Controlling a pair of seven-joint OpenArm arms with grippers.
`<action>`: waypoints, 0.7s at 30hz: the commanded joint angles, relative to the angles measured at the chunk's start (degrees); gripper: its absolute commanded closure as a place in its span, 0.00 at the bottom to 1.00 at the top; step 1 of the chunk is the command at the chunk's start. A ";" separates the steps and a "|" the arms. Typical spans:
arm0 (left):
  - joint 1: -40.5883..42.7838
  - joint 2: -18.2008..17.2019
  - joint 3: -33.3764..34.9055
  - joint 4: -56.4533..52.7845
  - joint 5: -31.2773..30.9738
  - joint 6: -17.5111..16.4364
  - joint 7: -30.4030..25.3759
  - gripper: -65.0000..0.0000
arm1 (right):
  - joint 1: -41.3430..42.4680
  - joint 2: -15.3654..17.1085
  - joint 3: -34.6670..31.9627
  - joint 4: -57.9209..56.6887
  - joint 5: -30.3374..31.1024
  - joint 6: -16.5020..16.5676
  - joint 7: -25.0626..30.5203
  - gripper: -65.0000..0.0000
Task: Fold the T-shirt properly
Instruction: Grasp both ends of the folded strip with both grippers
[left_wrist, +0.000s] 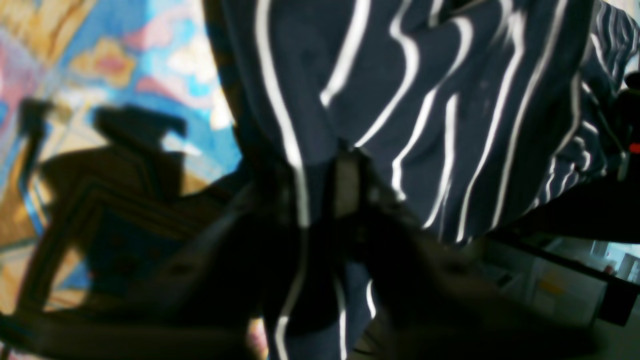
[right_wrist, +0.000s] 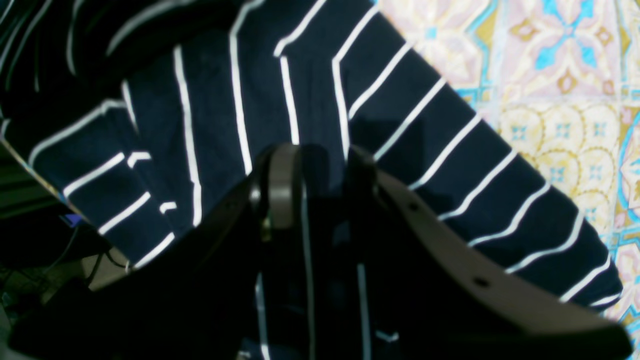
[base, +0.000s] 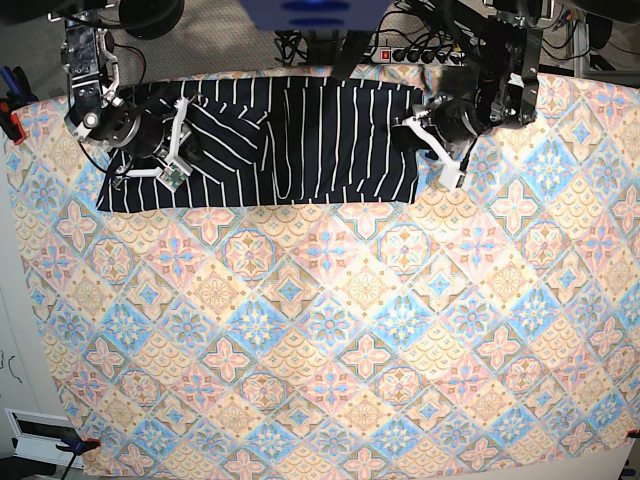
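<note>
Cloth fills the left wrist view: the T-shirt (left_wrist: 450, 100), dark navy with thin white stripes, hangs bunched in front of the lens. Left tool (left_wrist: 345, 185) has its two dark fingers pressed together on a fold of that fabric, a striped strip running down between them. Blurry picture. Patterned cloth (left_wrist: 100, 60) on the counter shows at left with the tool's shadow on it.

Right wrist view: right tool (right_wrist: 320, 170) is over the T-shirt (right_wrist: 400, 135), fingers part open, navy fabric in view between them. Shirt spreads out beyond the tips over the floral cloth (right_wrist: 560, 100).

Base view: T-shirt (base: 320, 140) lies as a wide band along the far edge of the counter, on the tile-patterned cloth (base: 330, 340). Right tool (base: 168, 160) is over the shirt's end at picture left, where the fabric is rumpled and folded over. Left tool (base: 432, 138) is at the shirt's other end, touching its edge.
</note>
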 joint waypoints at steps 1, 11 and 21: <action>-0.32 -0.26 -0.40 0.75 -0.76 -0.48 -0.40 1.00 | 0.27 0.71 0.50 1.18 0.76 -0.05 0.94 0.76; 0.20 -0.61 -9.55 0.93 -1.02 -0.66 -0.31 1.00 | -0.17 0.71 9.73 1.45 0.93 -0.05 0.33 0.76; 1.43 -2.19 -10.34 1.11 -1.02 -0.75 -0.31 1.00 | 0.35 0.97 10.43 -2.95 1.02 -0.05 -6.27 0.54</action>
